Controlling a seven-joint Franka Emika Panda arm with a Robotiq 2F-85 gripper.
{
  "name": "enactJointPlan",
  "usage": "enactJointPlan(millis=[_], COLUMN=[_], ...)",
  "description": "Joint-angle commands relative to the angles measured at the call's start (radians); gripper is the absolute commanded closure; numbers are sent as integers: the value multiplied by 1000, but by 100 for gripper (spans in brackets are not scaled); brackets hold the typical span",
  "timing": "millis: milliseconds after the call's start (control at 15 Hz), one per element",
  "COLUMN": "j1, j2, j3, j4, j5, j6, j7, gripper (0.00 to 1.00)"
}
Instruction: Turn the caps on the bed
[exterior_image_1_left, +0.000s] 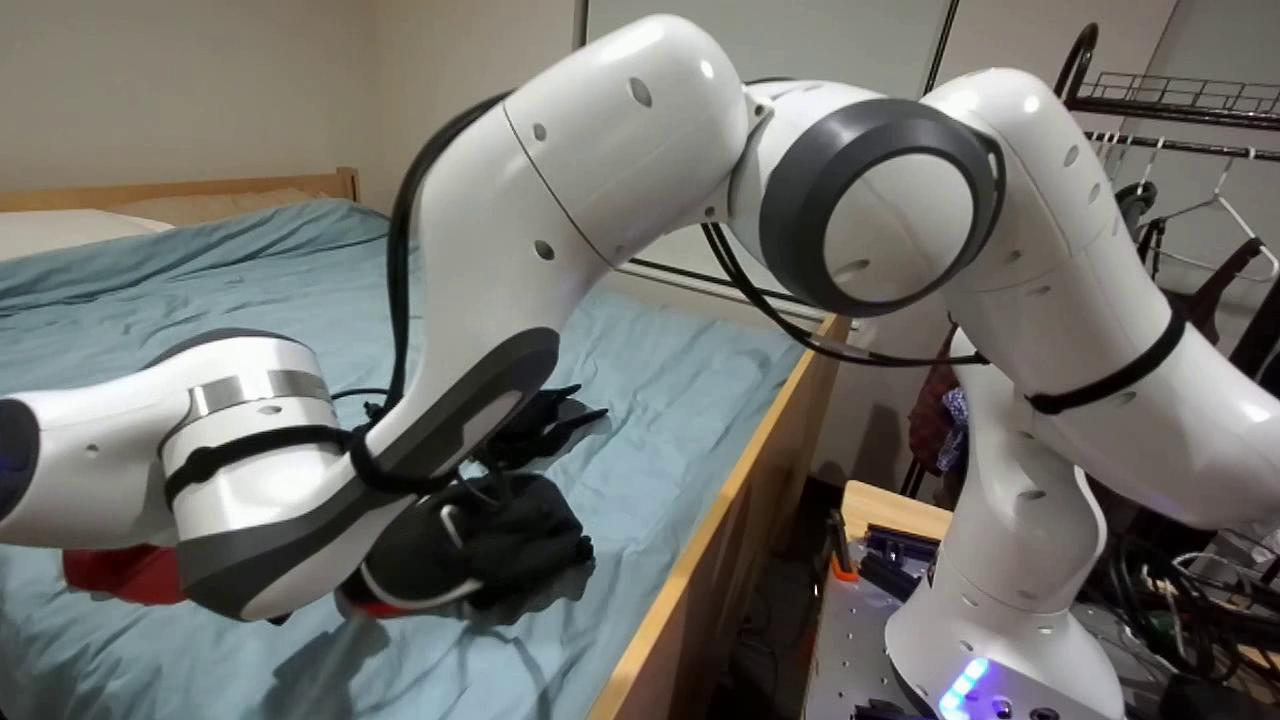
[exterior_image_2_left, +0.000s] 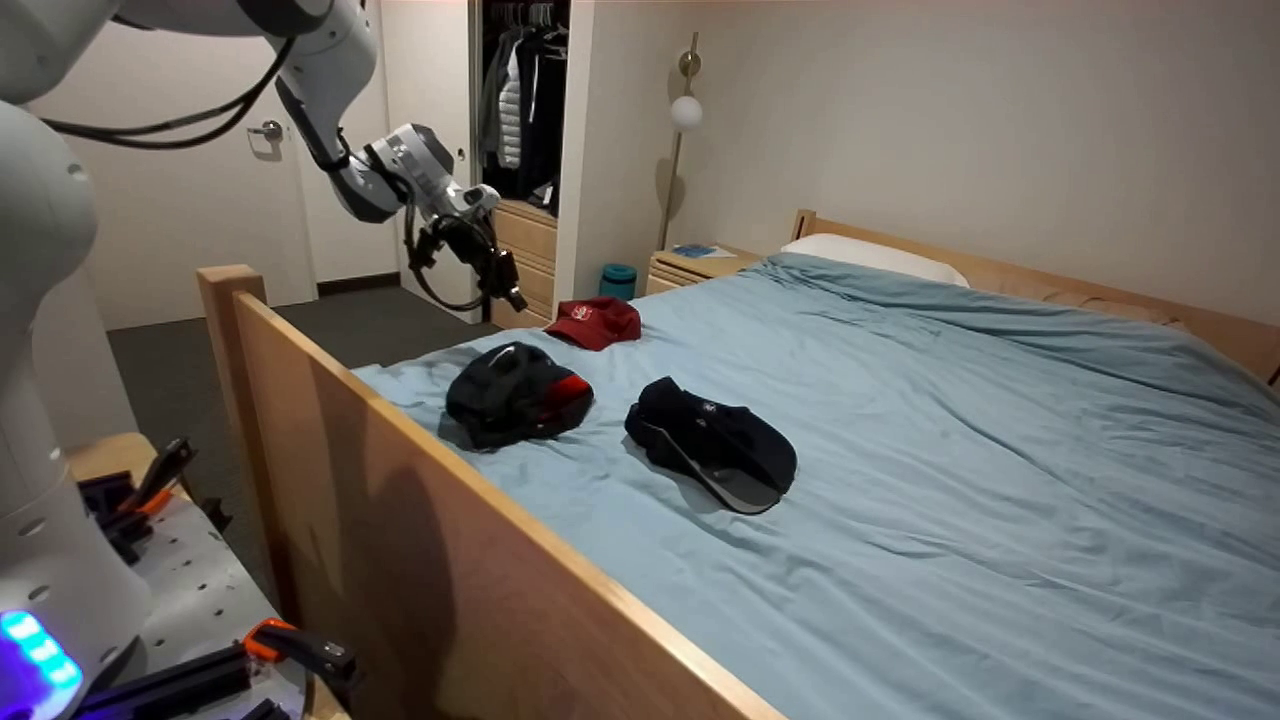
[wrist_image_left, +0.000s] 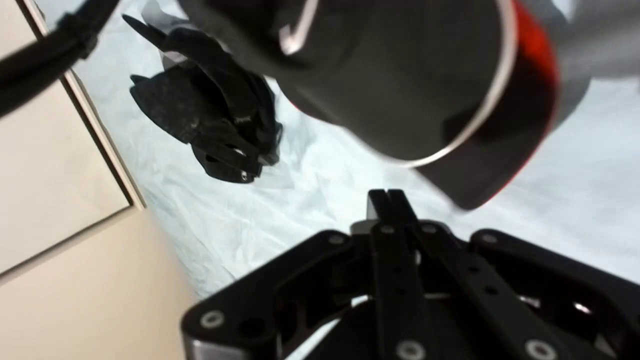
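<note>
Three caps lie on the blue bedding. A red cap with a pale logo (exterior_image_2_left: 600, 323) sits near the bed's far edge; it also shows partly behind the arm (exterior_image_1_left: 120, 575). A black cap with a red patch (exterior_image_2_left: 510, 400) lies nearer the footboard and looms large and blurred in the wrist view (wrist_image_left: 400, 75). A black cap with a grey brim (exterior_image_2_left: 720, 440) lies farther along the bed; it also shows in the wrist view (wrist_image_left: 210, 100). My gripper (wrist_image_left: 387, 194) is shut with nothing between its fingertips. In an exterior view it (exterior_image_2_left: 516, 300) hangs beside the red cap, not touching it.
The wooden footboard (exterior_image_2_left: 480, 510) stands between the robot base and the bed. The bedding (exterior_image_2_left: 900, 480) extends to pillows (exterior_image_2_left: 880, 262) at the headboard. A nightstand (exterior_image_2_left: 700, 263) and a teal bin (exterior_image_2_left: 618, 280) stand beyond the bed. Orange-and-black clamps (exterior_image_2_left: 290, 645) sit at the base.
</note>
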Motion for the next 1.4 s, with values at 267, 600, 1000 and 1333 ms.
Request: enactJointPlan(millis=[267,600,1000,1333], j1=[-21,-43,-89,-138], j2=[36,101,172,190], j3=[162,159,98,82], j4=[56,147,230,236], j5=[-44,119,201,237], j6=[143,-56,-239,-289], j7=[-154,-286,-329,-316], gripper=[71,42,2,0])
